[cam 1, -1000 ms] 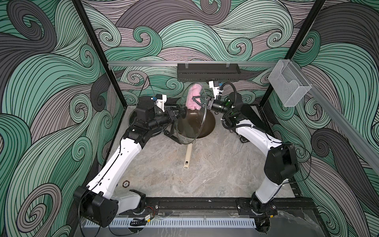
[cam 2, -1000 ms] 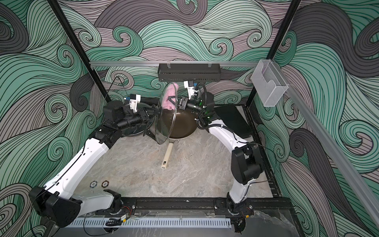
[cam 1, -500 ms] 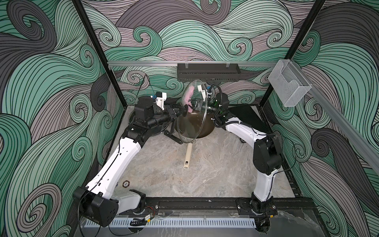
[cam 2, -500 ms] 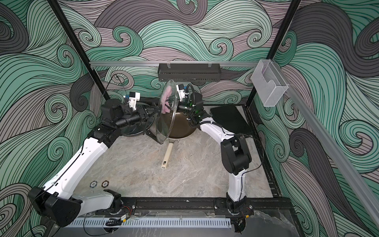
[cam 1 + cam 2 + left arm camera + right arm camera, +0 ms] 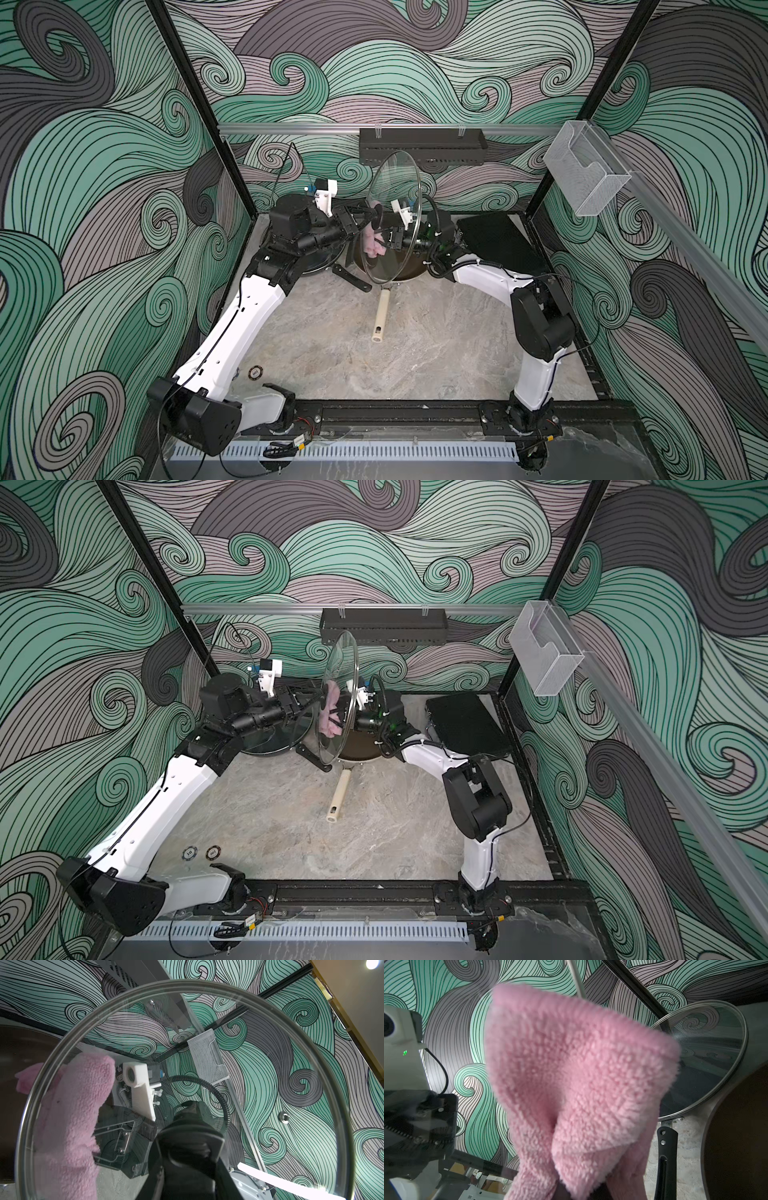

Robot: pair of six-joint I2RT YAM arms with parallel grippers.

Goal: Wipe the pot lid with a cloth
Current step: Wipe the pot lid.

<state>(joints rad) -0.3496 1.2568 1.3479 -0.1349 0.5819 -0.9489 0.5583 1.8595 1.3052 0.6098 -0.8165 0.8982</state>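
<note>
Marble tabletop (image 5: 436, 353): brown pan (image 5: 361, 748), lidded pan (image 5: 270, 746), black pad (image 5: 498, 241), chips (image 5: 190, 853).

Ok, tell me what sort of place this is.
Probably a robot test cell, not a kitchen: wave-patterned walls box in a marble-look tabletop, and two arms are mounted on a black rail.

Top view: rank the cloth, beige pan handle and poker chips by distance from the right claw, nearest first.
1. cloth: clamped in the right claw, against the upright glass lid.
2. beige pan handle: lying on the table, toward the front edge from the claw.
3. poker chips: front left of the table, near the left arm's base, clearly farthest.
</note>
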